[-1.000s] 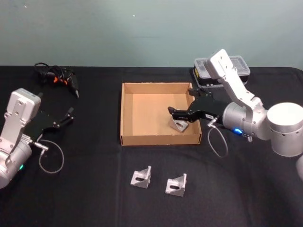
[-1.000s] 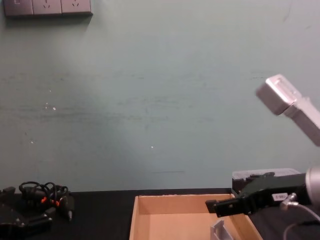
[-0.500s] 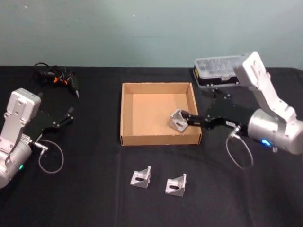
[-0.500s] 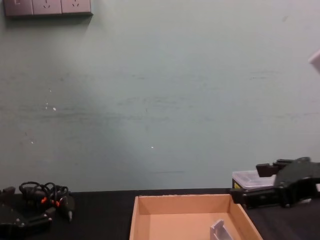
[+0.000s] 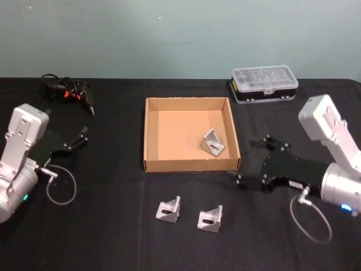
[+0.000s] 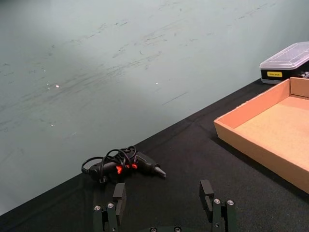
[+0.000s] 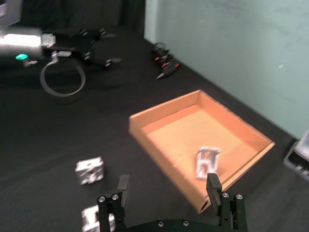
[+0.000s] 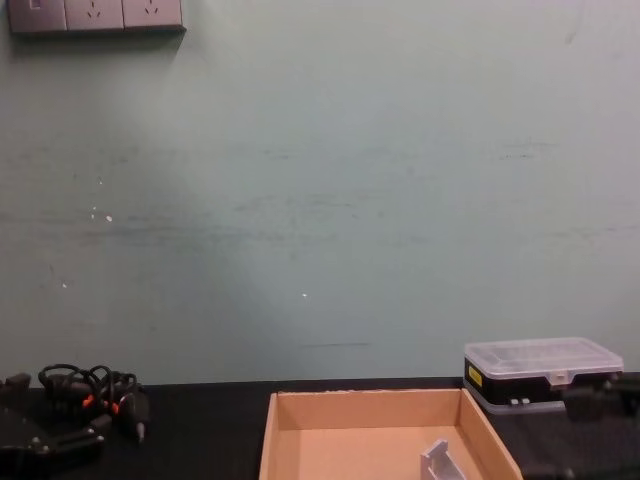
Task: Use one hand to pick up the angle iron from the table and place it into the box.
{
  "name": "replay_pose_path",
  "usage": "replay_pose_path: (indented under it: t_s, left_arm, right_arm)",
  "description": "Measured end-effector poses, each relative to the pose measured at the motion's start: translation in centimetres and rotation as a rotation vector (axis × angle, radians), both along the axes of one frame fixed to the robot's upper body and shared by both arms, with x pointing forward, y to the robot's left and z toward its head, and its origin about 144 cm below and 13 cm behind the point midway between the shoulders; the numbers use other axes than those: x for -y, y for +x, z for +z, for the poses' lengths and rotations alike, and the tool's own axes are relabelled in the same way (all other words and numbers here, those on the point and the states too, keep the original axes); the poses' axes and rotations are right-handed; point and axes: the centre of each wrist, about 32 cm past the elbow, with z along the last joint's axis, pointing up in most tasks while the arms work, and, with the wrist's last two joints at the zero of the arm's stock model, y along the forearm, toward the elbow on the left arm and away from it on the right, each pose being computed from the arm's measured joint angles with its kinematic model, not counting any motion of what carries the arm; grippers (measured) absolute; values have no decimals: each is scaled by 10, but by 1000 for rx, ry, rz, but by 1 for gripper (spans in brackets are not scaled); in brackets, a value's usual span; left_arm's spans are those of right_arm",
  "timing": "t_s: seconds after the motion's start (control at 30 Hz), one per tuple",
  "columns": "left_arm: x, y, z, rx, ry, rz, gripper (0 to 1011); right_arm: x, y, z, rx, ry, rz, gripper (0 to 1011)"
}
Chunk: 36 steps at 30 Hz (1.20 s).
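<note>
Right tool point(image 5: 251, 160) is wide open with nothing in it. The right wrist view shows both black fingers point(image 7: 212, 184) spread with a clear gap between them. It sits over the table point(image 5: 113, 237) just off the front right corner of the box point(image 5: 145, 135), fingers pointing toward the robot's left, and the lower fingertip is close to that corner but outside the cardboard. The silver-grey arm runs off to the right behind it.

One angle iron point(image 5: 213, 142) is already in the box. It's lying on the floor in the right half, close to the right wall, and I can't tell if it's actually touching it. Nothing else is in there with it.

Two more angle irons are out on the table in front of the box: a left one point(image 5: 168, 211) and a right one point(image 5: 210, 220), near each other but not touching. Both are a bit to the left of the right tool.

Behind the box's right corner is a clear-lidded black plastic case point(image 5: 264, 84) with a yellow label.

Left tool point(image 5: 76, 141) is way over on the left side of the table, also open and empty, well apart from the box. Behind it, near the back edge, there's a black corded gun-shaped thing point(image 5: 70, 93) with orange bits and its cable bunched up.
</note>
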Motion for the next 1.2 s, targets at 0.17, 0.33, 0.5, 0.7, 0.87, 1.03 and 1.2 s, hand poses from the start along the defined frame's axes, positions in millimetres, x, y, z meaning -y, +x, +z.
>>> replay_pose_path:
  t_s: [0.17,0.33,0.5,0.7,0.87,1.03,1.2]
  left_arm:
    - [0,0,0,0,0,0,1000]
    - [0,0,0,0,0,0,1000]
    - [0,0,0,0,0,0,1000]
    - [0,0,0,0,0,0,1000]
    - [0,0,0,0,0,0,1000]
    - [0,0,0,0,0,0,1000]
    - [0,0,0,0,0,0,1000]
  right_arm:
    - [5,-11,-6,-56,-18,52,1004]
    - [8,-14,-10,-102,-37,109,1004]
    - [12,-16,-16,-129,-53,128,1004]
    - [13,-17,-22,-147,-68,142,1004]
    - [13,-16,-28,-163,-79,149,1004]
    - [11,-13,-35,-177,-87,154,1004]
    - [7,-10,-40,-185,-89,161,1004]
